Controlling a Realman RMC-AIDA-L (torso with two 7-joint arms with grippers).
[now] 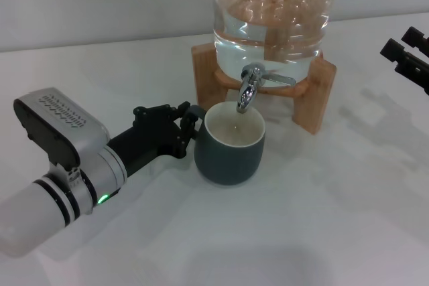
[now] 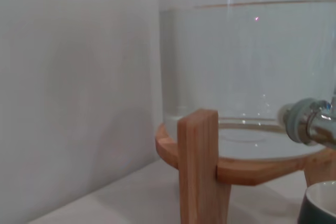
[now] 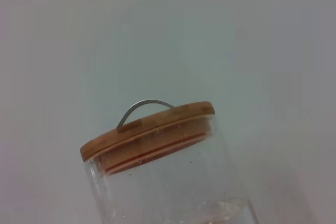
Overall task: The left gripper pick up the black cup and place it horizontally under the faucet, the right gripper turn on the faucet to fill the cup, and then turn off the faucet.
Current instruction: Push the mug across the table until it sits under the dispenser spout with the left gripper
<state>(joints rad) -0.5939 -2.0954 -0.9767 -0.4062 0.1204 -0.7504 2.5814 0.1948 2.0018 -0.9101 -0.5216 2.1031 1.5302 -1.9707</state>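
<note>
A white counter (image 1: 322, 219) is stretching out below a plain pale wall, carrying a wooden stand (image 1: 315, 92) with a large clear glass jar (image 1: 271, 15) of water sitting on it. The left gripper (image 1: 188, 124) is reaching in low over the counter, and its jaws are holding the small loop handle at the side of the dark grey-green cup (image 1: 229, 153). The cup is being held upright just ahead of those jaws, its cream inside facing up, directly beneath the spout of the faucet (image 1: 249, 90), which is projecting from the jar's base. The faucet's lever is pointing sideways, away from the left jaws. The right gripper (image 1: 409, 58) is hanging at the far edge of the head view, well apart from the faucet and the cup; its jaws are standing open, though how wide cannot be told. The right wrist view is showing the jar's wooden lid (image 3: 149, 127) with its thin metal handle.
</note>
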